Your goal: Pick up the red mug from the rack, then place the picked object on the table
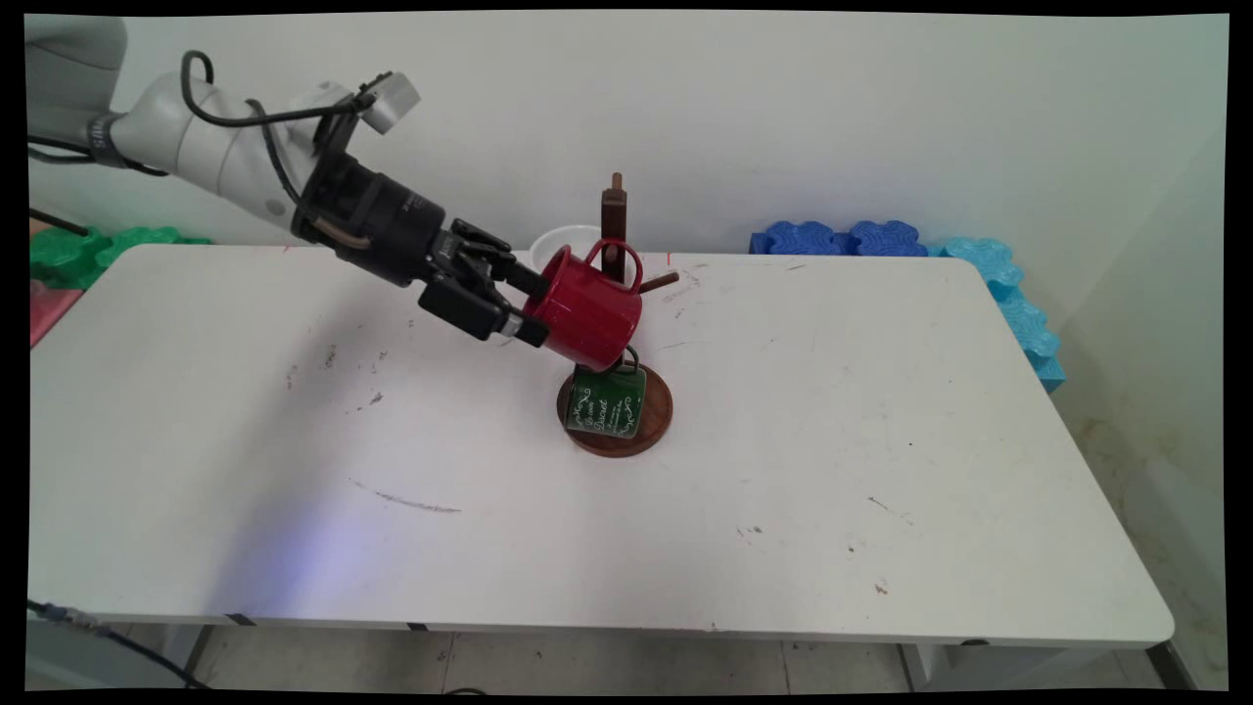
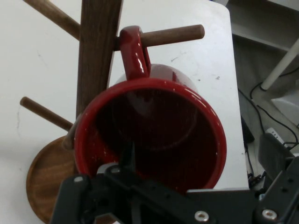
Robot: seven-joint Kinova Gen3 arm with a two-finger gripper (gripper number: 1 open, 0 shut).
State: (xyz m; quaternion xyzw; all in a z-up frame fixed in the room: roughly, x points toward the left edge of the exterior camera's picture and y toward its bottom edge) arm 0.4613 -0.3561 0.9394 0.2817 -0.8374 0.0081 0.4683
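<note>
Gripping the red mug (image 1: pixel 587 318) by its rim, the gripper (image 1: pixel 524 308) has it tipped sideways, handle looped over a peg of the wooden mug tree (image 1: pixel 615 220). Green mug (image 1: pixel 607 401) hangs lower, just above the tree's round base on the white table (image 1: pixel 294 470).

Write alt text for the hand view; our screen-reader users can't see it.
A red mug, mouth toward the camera, is gripped at its lower rim by the black claw, with its handle looped over a peg of a wooden mug tree. The tree's round base sits on a white table.
</note>
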